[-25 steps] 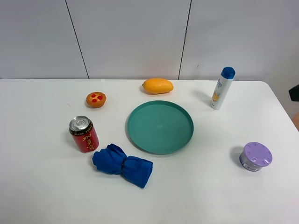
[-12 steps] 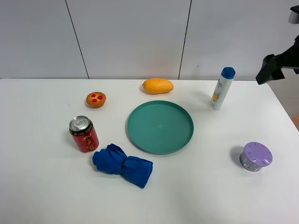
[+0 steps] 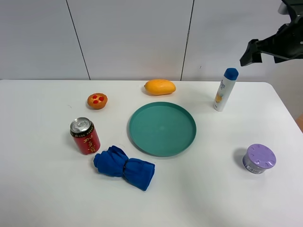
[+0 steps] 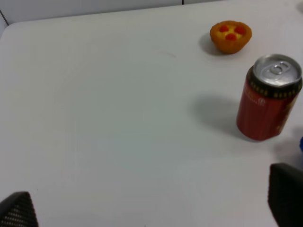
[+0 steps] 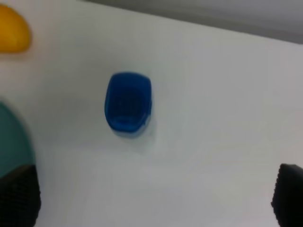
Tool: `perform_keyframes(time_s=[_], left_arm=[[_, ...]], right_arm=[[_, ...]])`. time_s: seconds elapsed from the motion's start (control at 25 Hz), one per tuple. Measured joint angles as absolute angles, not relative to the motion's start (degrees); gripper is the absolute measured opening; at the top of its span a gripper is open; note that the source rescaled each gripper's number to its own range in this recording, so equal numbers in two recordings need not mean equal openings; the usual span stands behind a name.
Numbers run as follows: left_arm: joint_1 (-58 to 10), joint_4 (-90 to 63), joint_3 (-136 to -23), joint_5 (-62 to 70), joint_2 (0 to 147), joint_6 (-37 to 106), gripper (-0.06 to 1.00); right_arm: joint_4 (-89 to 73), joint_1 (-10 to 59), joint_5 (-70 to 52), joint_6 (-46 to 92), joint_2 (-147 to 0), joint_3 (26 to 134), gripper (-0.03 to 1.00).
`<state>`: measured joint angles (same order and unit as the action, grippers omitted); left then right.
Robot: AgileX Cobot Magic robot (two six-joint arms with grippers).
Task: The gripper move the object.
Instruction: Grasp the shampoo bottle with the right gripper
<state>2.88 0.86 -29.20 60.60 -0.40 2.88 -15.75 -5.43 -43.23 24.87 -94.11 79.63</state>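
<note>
The right pincer [image 3: 250,53], jaws spread wide, has come nearer the upright bottle [image 3: 225,90]; bottle unmoved.

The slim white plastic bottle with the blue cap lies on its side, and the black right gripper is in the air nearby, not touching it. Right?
No: the slim white plastic bottle stands upright, blue cap on top, as the exterior high view shows. The black right gripper is indeed in the air nearby, not touching it.
</note>
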Motion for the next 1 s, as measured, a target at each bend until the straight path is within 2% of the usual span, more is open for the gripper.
perform_keyframes(time_s=[0.48, 1.0], left_arm=[[2.88, 0.86, -29.20, 60.60, -0.40, 2.88, 1.00], [2.88, 0.86, -29.20, 60.60, -0.40, 2.88, 1.00]], right_arm=[[-22.62, -3.72, -40.70, 25.87, -103.62, 82.32, 1.00], [-18.95, -0.88, -44.35, 23.33, -110.48, 89.07, 1.00]])
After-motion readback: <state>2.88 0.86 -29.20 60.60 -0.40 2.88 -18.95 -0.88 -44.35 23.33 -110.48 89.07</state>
